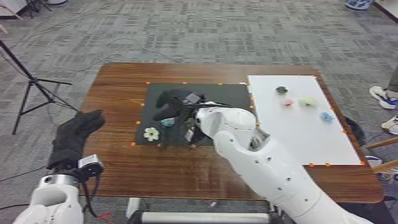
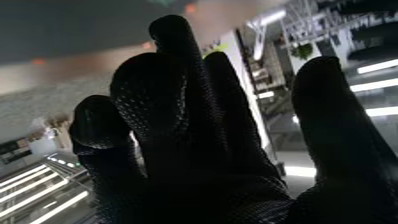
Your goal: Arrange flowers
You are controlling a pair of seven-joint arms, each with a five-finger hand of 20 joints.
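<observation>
Over the black mat (image 1: 233, 91), my right hand (image 1: 180, 97) is open, its arm reaching in from the lower right. In the right wrist view the fingers of this hand (image 2: 164, 115) stand mostly straight, apart from the thumb, with nothing visible between them. A white flower (image 1: 151, 133) lies at the mat's lower left, and a light blue flower (image 1: 168, 122) is just below my right hand. The white board (image 1: 302, 135) carries a pink flower (image 1: 288, 102), a pale yellow-green one (image 1: 307, 101), a blue one (image 1: 327, 117) and a dark green one (image 1: 282, 90). My left hand (image 1: 78, 129) is open at the table's left edge.
The brown table (image 1: 169, 172) extends around the mat and board, with small orange markers along their edges. A black tripod (image 1: 34, 80) stands on the floor to the left. Shoes (image 1: 384, 95) and a chair leg are beyond the table's right side.
</observation>
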